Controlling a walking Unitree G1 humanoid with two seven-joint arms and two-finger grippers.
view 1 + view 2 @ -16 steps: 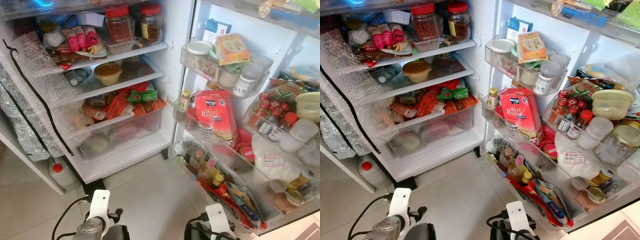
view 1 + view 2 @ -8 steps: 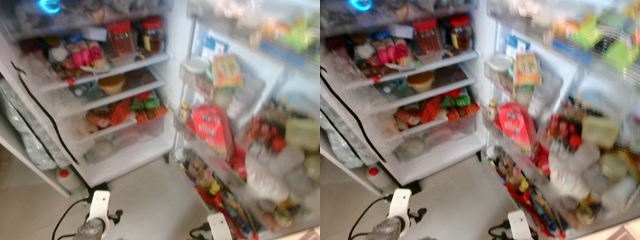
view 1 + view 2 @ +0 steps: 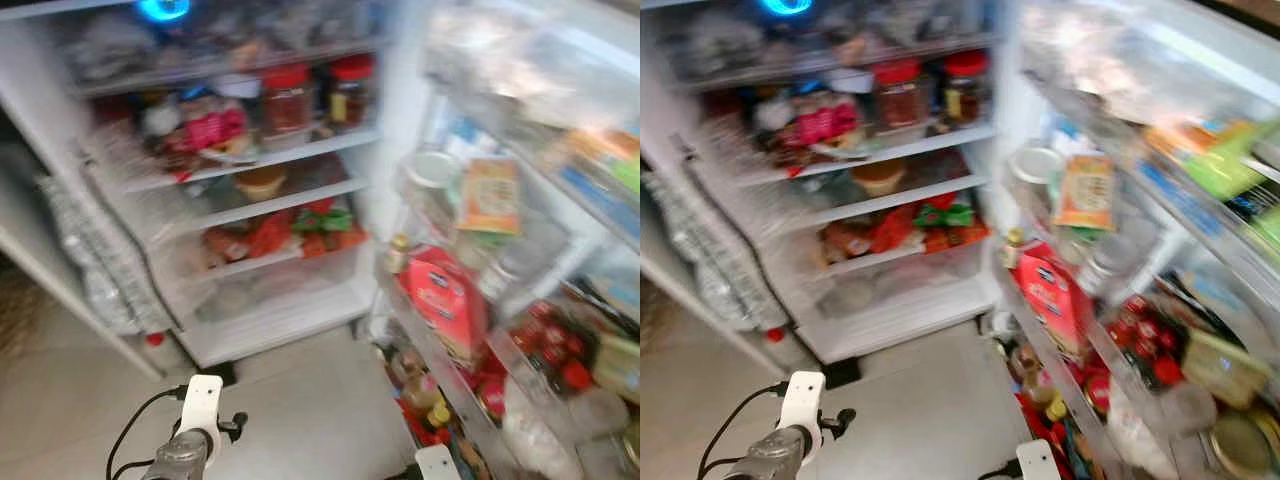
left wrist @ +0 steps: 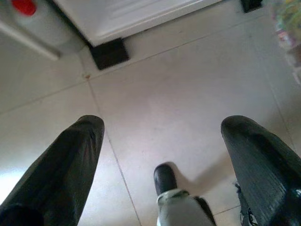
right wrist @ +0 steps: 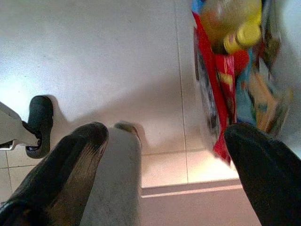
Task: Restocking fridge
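Fingers of the left pincer (image 4: 162,155) and the right pincer (image 5: 164,165) are spread wide, holding nothing, both hanging low over the tiled floor (image 4: 188,84). Ahead, the fridge (image 3: 240,330) stands open and crowded. On its upper shelf sit red-lidded jars (image 3: 287,100), probably glass: heavy, slick, breakable. Best gripped around the body, below the lid.

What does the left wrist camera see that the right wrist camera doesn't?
Left wrist view alone: the fridge's white base, a black foot under it, and a red-capped jug.

Right wrist view alone: a yellow-capped bottle and red packets in the door's bottom rack.

Both: pale floor tiles between two open black gripper fingers.
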